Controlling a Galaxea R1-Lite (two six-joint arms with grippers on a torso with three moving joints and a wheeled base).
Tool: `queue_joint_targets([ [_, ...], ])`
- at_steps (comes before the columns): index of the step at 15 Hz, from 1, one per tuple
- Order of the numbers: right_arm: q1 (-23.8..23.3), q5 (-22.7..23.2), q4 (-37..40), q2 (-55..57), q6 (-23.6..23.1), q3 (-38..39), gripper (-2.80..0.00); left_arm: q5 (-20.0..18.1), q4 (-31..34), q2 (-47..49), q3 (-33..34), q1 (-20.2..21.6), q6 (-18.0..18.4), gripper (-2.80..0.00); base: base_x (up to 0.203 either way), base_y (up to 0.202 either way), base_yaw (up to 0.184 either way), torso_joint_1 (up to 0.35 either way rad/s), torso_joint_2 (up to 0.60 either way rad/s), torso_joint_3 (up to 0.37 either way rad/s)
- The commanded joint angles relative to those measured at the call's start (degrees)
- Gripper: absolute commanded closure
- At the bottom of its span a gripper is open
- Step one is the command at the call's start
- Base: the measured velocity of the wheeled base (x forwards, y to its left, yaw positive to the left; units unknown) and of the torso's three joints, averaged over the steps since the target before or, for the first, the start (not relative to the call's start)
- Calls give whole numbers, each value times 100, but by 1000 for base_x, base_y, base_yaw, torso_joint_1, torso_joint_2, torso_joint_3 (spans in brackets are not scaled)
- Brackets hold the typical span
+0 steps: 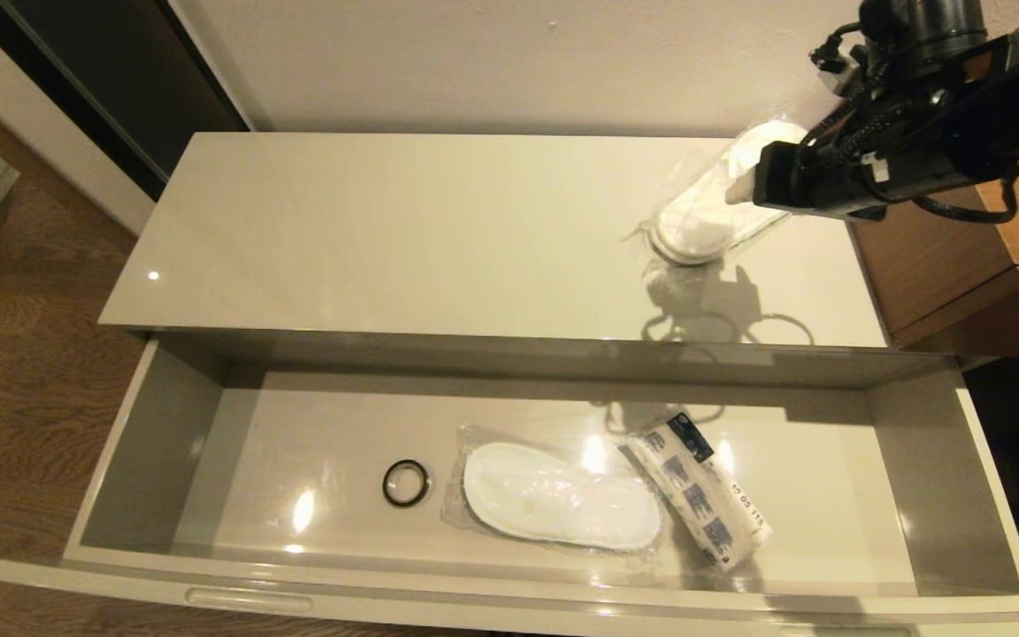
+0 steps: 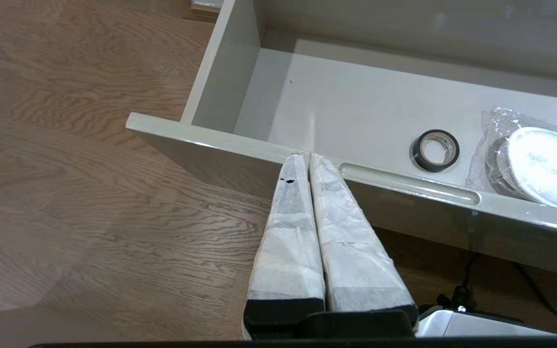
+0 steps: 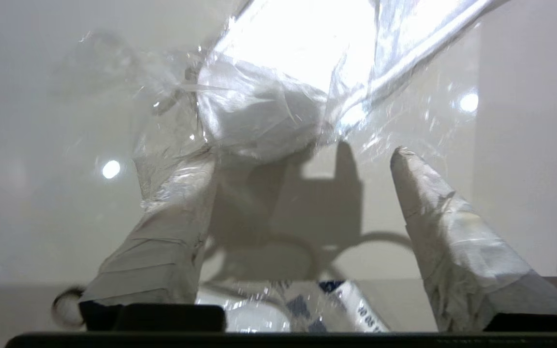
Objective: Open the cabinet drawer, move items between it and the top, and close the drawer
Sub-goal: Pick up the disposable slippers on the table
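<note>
Head view: drawer (image 1: 164, 425) pulled open so items can move; one wrapped slipper (image 1: 558, 495) and packet (image 1: 704, 500) inside, well below the right claw (image 1: 744, 188). Second slipper (image 1: 695, 221) lies on the top (image 1: 386, 230), just under that claw.

Left wrist view: left claw (image 2: 302, 157) closed, empty, idle at the drawer front.

Right wrist view: fingers (image 3: 423, 193) spread, holding nothing; the wrap brushes one finger, apparently just set down.
</note>
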Motion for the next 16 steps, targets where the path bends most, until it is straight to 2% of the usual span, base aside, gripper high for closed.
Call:
queue_joint_targets([
  [1,312,-776,-237,252,21,46,-280,3,-2,-222,0,1,-6,0,0,0,0,0,0,0],
  [5,316,-1130,-785,697,122,209,-280,3,-2,-222,0,1,-15,0,0,0,0,0,0,0],
  [7,295,-1164,-1060,712,376,522,-280,3,-2,-222,0,1,-15,0,0,0,0,0,0,0],
  [9,219,-1163,-1267,803,422,625,-280,3,4,-222,0,1,-24,0,0,0,0,0,0,0],
  [16,110,-1148,-1606,1116,861,619,-280,3,7,-222,0,1,-24,0,0,0,0,0,0,0],
])
